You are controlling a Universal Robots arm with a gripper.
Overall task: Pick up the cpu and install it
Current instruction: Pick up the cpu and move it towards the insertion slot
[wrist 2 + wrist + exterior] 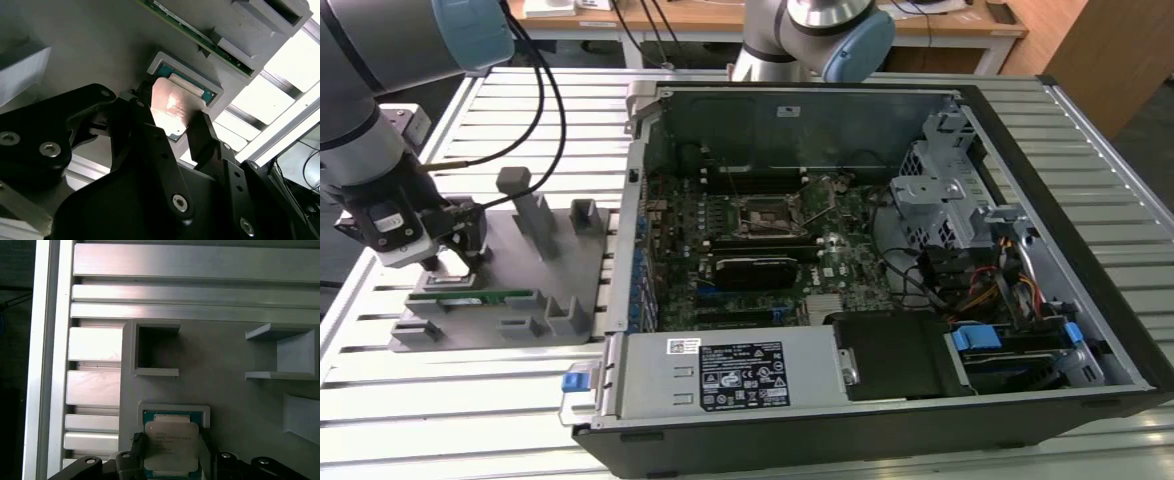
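— Where was the cpu?
— At its shallow pocket in the grey fixture, on the slatted surface, at the exterior view's left of the open case.
— And the claw?
— Down over it, closing on the cpu's two opposite edges in both wrist views.
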